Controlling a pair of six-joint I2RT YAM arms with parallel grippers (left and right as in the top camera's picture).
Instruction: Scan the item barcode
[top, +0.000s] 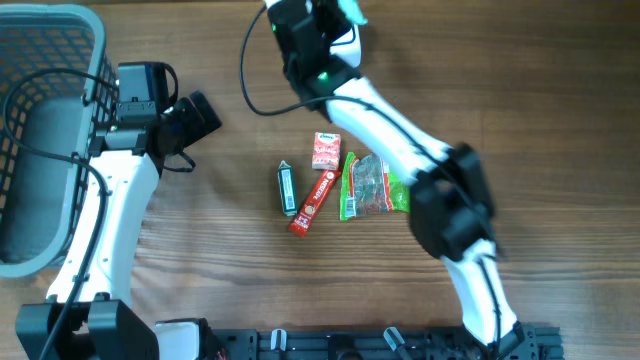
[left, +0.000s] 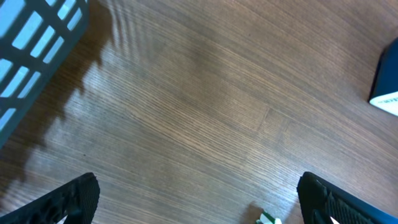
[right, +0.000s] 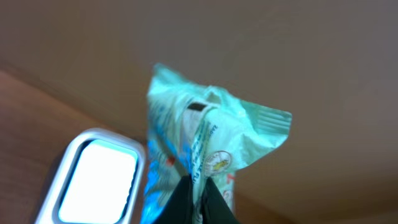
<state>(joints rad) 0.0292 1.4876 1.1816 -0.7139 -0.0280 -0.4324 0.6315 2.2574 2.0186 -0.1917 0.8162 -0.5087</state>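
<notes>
The item is a crinkled mint-green packet (right: 205, 130) with a small dark printed patch near its top. My right gripper (right: 202, 190) is shut on its lower edge, black fingers pinched together. Just left of the packet sits a scanner (right: 93, 180) with a bright white window in a pale rim. In the overhead view the right gripper (top: 340, 15) is at the far top centre, a bit of the packet (top: 352, 8) showing at the frame edge. My left gripper (top: 200, 118) hangs open over bare wood, its fingers (left: 74, 199) wide apart and holding nothing.
A grey mesh basket (top: 40, 130) stands at the far left. Mid-table lie a green stick pack (top: 286, 187), a small red box (top: 326, 150), a red bar (top: 313, 202) and a green snack bag (top: 372, 185). A blue-and-white object (left: 387, 81) shows at the left wrist view's right edge.
</notes>
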